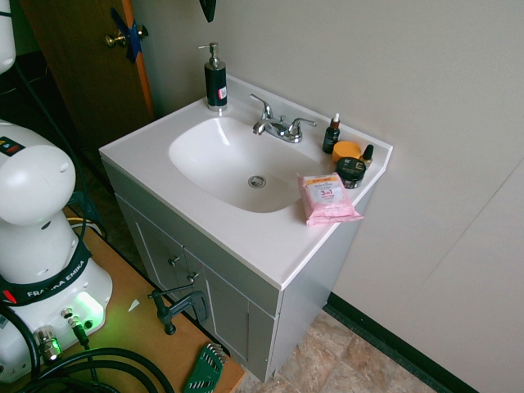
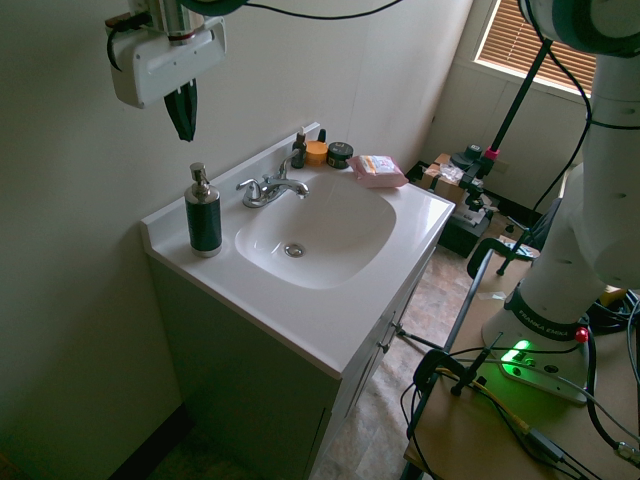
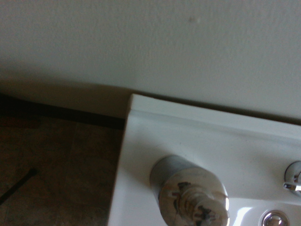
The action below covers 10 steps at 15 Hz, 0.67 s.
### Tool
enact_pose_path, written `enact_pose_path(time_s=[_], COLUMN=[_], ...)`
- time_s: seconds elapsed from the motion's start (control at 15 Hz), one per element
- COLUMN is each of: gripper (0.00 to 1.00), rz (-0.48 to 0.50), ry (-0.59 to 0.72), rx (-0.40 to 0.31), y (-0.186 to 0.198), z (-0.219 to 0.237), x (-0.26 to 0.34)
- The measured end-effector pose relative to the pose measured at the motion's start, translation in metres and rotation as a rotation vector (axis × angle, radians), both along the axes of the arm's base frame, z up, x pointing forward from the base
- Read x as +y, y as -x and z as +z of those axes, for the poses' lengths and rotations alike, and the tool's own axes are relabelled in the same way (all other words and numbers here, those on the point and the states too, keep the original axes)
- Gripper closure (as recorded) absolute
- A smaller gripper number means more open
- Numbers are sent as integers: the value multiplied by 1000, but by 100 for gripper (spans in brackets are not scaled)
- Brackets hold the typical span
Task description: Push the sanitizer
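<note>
In the first exterior view we see the tall, slim dark pump bottle of sanitizer [image 1: 215, 79] with its silver pump head standing upright at the back corner of the white counter [image 1: 246, 237], beside the oval basin and well apart from the chrome faucet [image 1: 280, 125]. At the far end of the counter sit a tiny dark dropper bottle with a white tip [image 1: 332, 135], a short black jar, an orange jar and a flat pink packet of wipes [image 1: 327, 198]. A dark tip of the gripper shows at the top edge, above the sanitizer.

In the second exterior view we find the white gripper [image 2: 184, 118] hanging above the sanitizer [image 2: 203, 213], pointing straight down and clear of the pump head, with a gap between them. Its dark jaws are pressed together, holding nothing. The sanitizer stands at the near corner of the counter [image 2: 330, 330], close to the wall.

In the wrist view we look down on the shiny silver pump head of the sanitizer [image 3: 193, 200], out of focus, with the counter's corner [image 3: 155, 122] and raised back edge against the wall.
</note>
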<state>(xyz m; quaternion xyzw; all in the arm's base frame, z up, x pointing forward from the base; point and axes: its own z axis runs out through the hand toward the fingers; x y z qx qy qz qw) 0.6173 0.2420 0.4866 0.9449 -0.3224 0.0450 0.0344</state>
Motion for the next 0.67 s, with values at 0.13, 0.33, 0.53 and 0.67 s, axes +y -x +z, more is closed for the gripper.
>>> enact_pose_path(time_s=[0.13, 0.33, 0.53, 0.67], gripper=[100, 100, 100, 100], rz=[3, -3, -5, -5], ry=[0, 8, 7, 6], rx=[5, 19, 19, 16], y=[13, 27, 28, 28], z=[-11, -33, -40, -40], x=[-2, -6, -6, -6])
